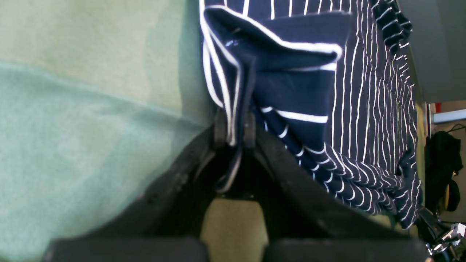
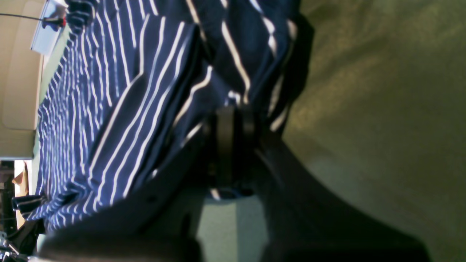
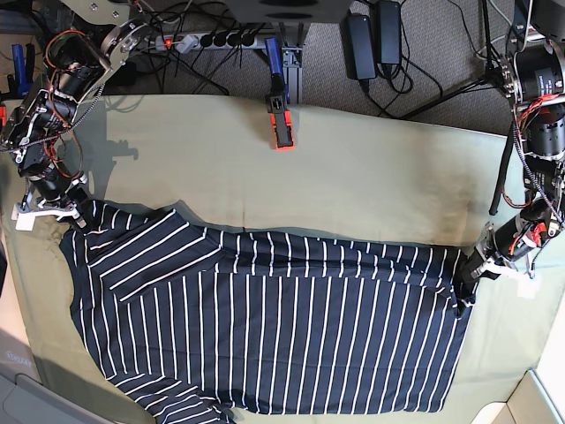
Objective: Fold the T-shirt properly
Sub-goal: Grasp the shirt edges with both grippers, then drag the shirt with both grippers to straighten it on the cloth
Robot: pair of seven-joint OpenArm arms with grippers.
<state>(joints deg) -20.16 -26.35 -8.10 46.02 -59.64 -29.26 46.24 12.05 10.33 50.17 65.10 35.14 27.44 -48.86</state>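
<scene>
While both arms sit low at opposite ends of it, the large dark navy T-shirt with thin white stripes (image 3: 265, 327) lies spread across the pale green tablecloth (image 3: 353, 177), its length running from one arm to the other and its lower part reaching toward the near table edge.

At the shirt's end on the right of the base view, the left gripper (image 1: 235, 134) is pinched closed on a doubled, white-trimmed hem of the cloth; the wrist view shows the fabric squeezed between its two dark pads (image 1: 220, 131), with a loop of edge hanging behind them. At the opposite end, the right gripper (image 2: 235, 120) is likewise clamped tight, and striped cloth bunches at and around its tips, so it appears to hold a fold of the shirt there.

Judging by the way it drapes, puckers and rumples near each grip, the shirt is light, limp and without any stiffness of its own. It will sag between the two holds, drag across the tablecloth and may pull that cloth into wrinkles. A pinch on a single layer could slip, so hems and seams, where the cloth is doubled, are the safer places to hold. Both arms would likely need to move evenly together, keeping the far edge taut, or the fold will skew.

An orange-and-black clamp (image 3: 281, 124) sits at the tablecloth's far edge, well apart from the shirt.
</scene>
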